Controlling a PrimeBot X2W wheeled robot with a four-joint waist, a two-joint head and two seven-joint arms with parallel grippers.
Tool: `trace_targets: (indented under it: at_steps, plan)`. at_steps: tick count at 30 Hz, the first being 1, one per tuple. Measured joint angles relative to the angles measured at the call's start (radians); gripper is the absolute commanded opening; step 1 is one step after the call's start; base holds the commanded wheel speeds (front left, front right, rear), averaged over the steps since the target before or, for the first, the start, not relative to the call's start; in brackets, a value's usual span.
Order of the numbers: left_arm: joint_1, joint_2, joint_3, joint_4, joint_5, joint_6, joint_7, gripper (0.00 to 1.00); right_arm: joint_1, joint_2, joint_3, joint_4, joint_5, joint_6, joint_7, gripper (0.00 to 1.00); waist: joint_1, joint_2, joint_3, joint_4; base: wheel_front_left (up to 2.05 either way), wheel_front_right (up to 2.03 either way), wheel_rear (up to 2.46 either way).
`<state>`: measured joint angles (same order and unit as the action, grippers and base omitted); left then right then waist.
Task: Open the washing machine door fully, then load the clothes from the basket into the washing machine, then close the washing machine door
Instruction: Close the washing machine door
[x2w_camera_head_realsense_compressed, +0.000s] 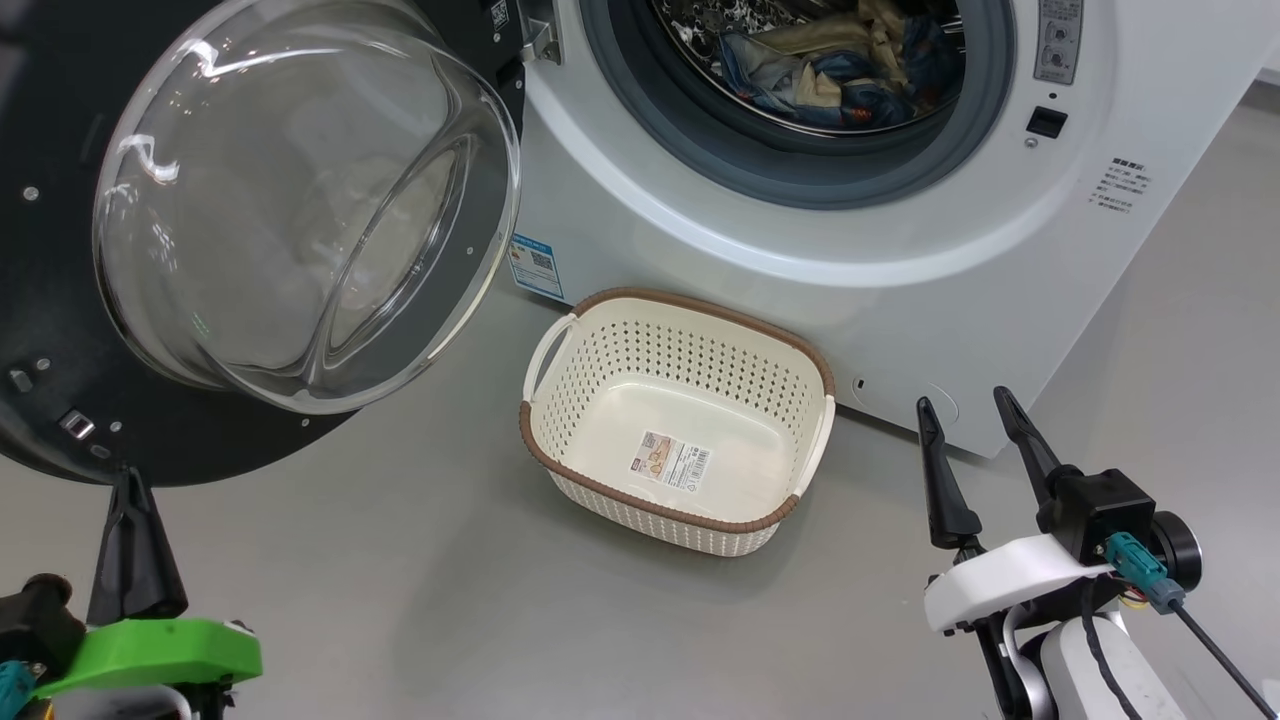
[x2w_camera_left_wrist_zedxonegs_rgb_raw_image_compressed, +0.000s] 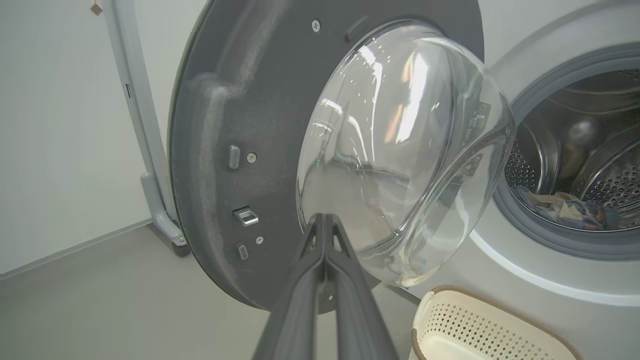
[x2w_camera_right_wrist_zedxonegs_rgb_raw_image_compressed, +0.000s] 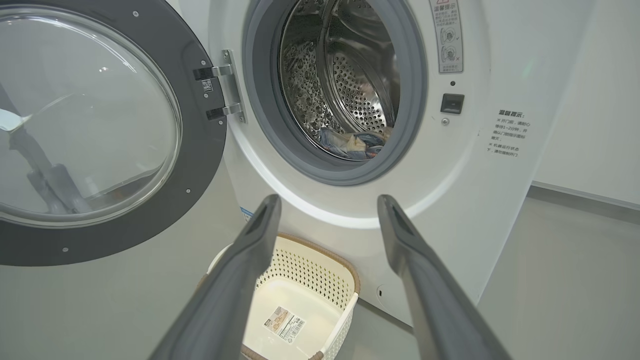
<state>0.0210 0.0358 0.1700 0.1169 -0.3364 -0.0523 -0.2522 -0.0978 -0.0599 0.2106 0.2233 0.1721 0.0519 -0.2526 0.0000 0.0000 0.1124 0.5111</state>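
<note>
The washing machine (x2w_camera_head_realsense_compressed: 900, 250) stands with its door (x2w_camera_head_realsense_compressed: 300, 200) swung wide open to the left, glass bowl bulging toward me. Blue and cream clothes (x2w_camera_head_realsense_compressed: 840, 70) lie inside the steel drum, also seen as clothes (x2w_camera_right_wrist_zedxonegs_rgb_raw_image_compressed: 352, 143) and clothes (x2w_camera_left_wrist_zedxonegs_rgb_raw_image_compressed: 565, 210). The cream basket (x2w_camera_head_realsense_compressed: 560, 460) sits on the floor below the mouth with only its barcode label inside. My left gripper (x2w_camera_head_realsense_compressed: 128, 480) is shut on nothing, its tips just below the door's black rim; in the left wrist view the left gripper (x2w_camera_left_wrist_zedxonegs_rgb_raw_image_compressed: 325, 217) points at the door (x2w_camera_left_wrist_zedxonegs_rgb_raw_image_compressed: 240, 100). My right gripper (x2w_camera_head_realsense_compressed: 965, 400) is open, right of the basket.
Grey floor (x2w_camera_head_realsense_compressed: 400, 600) spreads in front of the machine. A pale metal frame leg (x2w_camera_left_wrist_zedxonegs_rgb_raw_image_compressed: 150, 175) stands behind the open door by the wall. The door's latch (x2w_camera_left_wrist_zedxonegs_rgb_raw_image_compressed: 246, 216) sits on its inner face. The basket (x2w_camera_right_wrist_zedxonegs_rgb_raw_image_compressed: 345, 295) lies to the left of my right fingers.
</note>
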Motion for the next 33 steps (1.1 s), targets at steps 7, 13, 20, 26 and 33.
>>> trace_targets:
  at_steps: [7,13,20,26,33]
  plan:
    - [-0.036,-0.006,0.054,-0.062,-0.051,-0.002,0.0,0.0,-0.002,0.0,-0.006,-0.001,0.0,-0.001,0.0,1.0,0.0,0.0,0.011,-0.009,0.0,0.0,0.0]
    - [-0.107,-0.01,0.117,-0.12,-0.072,-0.023,-0.001,0.0,-0.007,0.0,-0.01,-0.001,0.0,-0.002,0.0,1.0,0.0,0.0,0.017,-0.01,0.0,0.0,0.0]
    - [-0.172,0.021,0.174,-0.156,-0.083,-0.045,-0.005,0.0,-0.017,0.0,-0.011,-0.002,0.0,-0.002,0.0,1.0,0.0,0.0,0.018,-0.01,0.0,0.0,0.0]
    - [-0.232,0.033,0.252,-0.153,-0.191,-0.053,-0.006,0.0,-0.017,0.0,-0.011,-0.002,0.0,-0.002,0.0,1.0,0.0,0.0,0.016,-0.013,0.0,0.0,0.0]
    - [-0.291,0.047,0.327,-0.079,-0.351,-0.062,-0.006,0.0,-0.017,0.0,-0.009,-0.002,0.0,-0.001,0.0,1.0,0.0,0.0,0.011,-0.019,0.0,0.0,0.0]
